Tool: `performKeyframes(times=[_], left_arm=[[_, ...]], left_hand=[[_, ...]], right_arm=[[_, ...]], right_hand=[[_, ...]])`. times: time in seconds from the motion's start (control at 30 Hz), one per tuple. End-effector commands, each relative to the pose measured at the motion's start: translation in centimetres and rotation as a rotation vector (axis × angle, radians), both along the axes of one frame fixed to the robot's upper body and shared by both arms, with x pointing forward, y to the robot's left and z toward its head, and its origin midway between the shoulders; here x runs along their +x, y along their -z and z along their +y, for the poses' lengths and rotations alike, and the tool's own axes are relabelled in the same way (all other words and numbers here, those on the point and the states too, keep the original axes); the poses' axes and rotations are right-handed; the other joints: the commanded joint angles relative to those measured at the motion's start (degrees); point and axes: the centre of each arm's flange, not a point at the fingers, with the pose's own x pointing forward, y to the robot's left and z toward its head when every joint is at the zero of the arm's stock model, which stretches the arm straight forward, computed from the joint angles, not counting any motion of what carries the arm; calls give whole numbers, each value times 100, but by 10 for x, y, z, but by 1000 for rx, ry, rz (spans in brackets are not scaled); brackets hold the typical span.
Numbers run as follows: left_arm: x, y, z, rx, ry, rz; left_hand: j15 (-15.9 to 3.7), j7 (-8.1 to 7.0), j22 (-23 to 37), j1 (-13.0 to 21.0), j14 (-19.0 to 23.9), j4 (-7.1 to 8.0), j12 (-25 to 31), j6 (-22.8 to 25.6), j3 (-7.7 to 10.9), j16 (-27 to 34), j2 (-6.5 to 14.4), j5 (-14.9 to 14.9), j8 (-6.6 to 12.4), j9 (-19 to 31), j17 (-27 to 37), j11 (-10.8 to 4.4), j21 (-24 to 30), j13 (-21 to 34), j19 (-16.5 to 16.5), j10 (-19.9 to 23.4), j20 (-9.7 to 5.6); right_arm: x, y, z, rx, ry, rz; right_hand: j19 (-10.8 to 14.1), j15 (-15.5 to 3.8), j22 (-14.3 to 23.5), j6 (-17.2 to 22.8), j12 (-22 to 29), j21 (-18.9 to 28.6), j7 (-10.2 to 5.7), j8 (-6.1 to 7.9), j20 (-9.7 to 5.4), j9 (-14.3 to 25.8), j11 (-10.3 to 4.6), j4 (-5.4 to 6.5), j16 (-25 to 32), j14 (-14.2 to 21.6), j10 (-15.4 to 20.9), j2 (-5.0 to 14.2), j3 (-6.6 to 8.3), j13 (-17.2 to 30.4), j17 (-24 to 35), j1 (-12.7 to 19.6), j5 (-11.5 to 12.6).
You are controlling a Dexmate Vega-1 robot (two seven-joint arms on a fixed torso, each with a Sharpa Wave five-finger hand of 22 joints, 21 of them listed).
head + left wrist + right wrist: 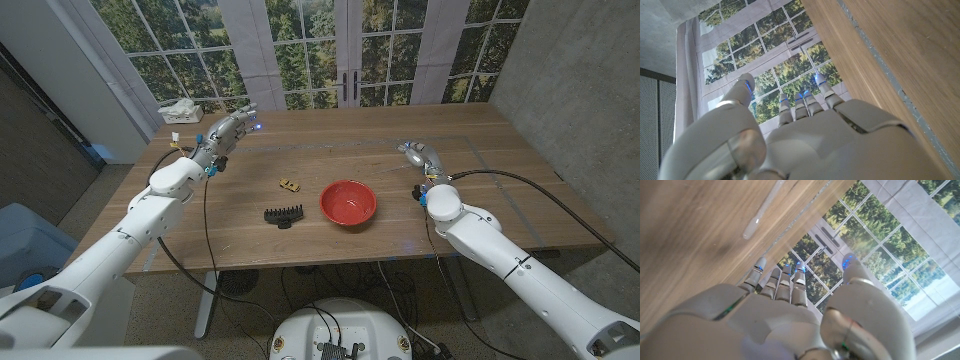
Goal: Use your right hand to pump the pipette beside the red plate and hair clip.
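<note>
A red plate (348,203) sits near the middle of the wooden table (490,200), with a black hair clip (284,214) just to its left. My right hand (420,156) is to the right of the plate and farther back, with its fingers apart and nothing in it. In the right wrist view a clear pipette (763,211) lies on the wood beyond the fingertips (774,277) of that hand (790,320), apart from them. My left hand (226,134) is over the table's far left, fingers stretched out, holding nothing.
A small yellow object (289,184) lies behind the hair clip. A white tissue box (180,110) stands at the far left corner. Windows and curtains run behind the table. In the left wrist view my left hand (805,135) shows beside the table's edge (875,60).
</note>
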Motion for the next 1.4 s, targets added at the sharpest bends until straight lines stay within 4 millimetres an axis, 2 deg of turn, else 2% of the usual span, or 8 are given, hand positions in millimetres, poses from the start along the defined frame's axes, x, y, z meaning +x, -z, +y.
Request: performKeyframes(times=[0.03, 0.17, 0.43, 0.67, 0.93, 1.07, 1.17, 1.4], left_arm=[[3, -1, 5, -7, 7, -5], [3, -2, 8, -10, 8, -6], [6, 1, 15, -22, 11, 1], [11, 3, 18, -65, 42, 4], [19, 11, 20, -177, 115, 10], [19, 14, 23, -211, 115, 15], [19, 17, 26, -221, 113, 21], [16, 24, 31, -283, 93, 20]], left_hand=[[45, -25, -6, 2, -15, 2, 16, -116, -41, 40, 47, 19, -29, 2, -4, -4, -27, -3, 25, -39, 11], [35, -66, -7, 5, -23, 1, 17, -215, -47, 41, 47, 18, -40, -2, -11, -2, -44, -6, 32, -61, 10], [-19, 269, -15, 19, -87, 0, 38, -364, -67, 26, 50, 14, -37, -21, -36, -91, -113, -21, 42, -39, -138], [-2, 313, -25, 1, -255, 45, 9, -680, -87, -6, 138, -8, -57, -35, -43, -73, -215, -36, -26, -140, -288], [-8, 347, -42, -394, -714, 414, -58, -1086, -114, -4, 686, -43, -46, -51, 18, -44, -510, -68, -367, -545, -384], [-11, 694, -49, -595, -914, 626, -71, -1481, 0, 11, 732, 7, -71, -61, 19, -104, -692, -80, -545, -813, -429], [38, 786, -54, -755, -1077, 809, -85, -1664, 70, 4, 736, 36, -55, -66, 25, -119, -841, -85, -723, -1035, -451], [-76, 671, -56, -1148, -1662, 1328, -94, -2109, 273, -32, 759, 154, -51, -76, 18, -63, -1173, -93, -1050, -1581, -608]], right_arm=[[-5, -17, 9, -14, -92, -154], [-6, -23, 9, 5, -118, -176], [-10, -35, 5, 63, -163, -225], [-14, -42, 4, 93, -169, -247], [-16, -45, 2, 142, -182, -267], [-13, -47, 1, 176, -200, -285], [-11, -49, 0, 199, -211, -296], [-8, -57, -12, 269, -223, -347]], right_hand=[[61, -25, 2, -185, -37, -98, -57, -15, -118, -7, -2, 86, -90, -60, -74, 16, -120, -88, -129, -283, -70], [186, -48, 4, -248, -49, -152, -104, 3, -176, -17, -36, 181, -115, -43, -121, 59, -193, -159, -209, -502, -116], [446, -86, 9, -294, -36, -243, -87, 33, -309, -33, -40, 411, -110, 52, -129, 352, -264, -293, -322, -926, -121], [588, -76, 10, -339, -24, -342, -62, 36, -380, -41, -57, 625, -107, 129, -109, 487, -385, -400, -405, -1366, -167], [742, -52, 12, -372, -6, -419, 34, 39, -445, -49, -44, 808, -103, 202, -55, 552, -512, -490, -477, -1761, -246], [782, -51, 11, -445, -13, -454, 46, 18, -456, -53, -34, 861, -116, 197, -67, 553, -559, -522, -504, -1890, -271], [794, -43, 10, -578, -37, -509, 48, -17, -459, -60, -41, 913, -140, 170, -127, 541, -616, -559, -537, -2032, -296], [847, -40, 8, -691, -33, -577, 181, -18, -474, -71, -45, 982, -147, 201, -120, 509, -699, -611, -587, -2229, -304]])
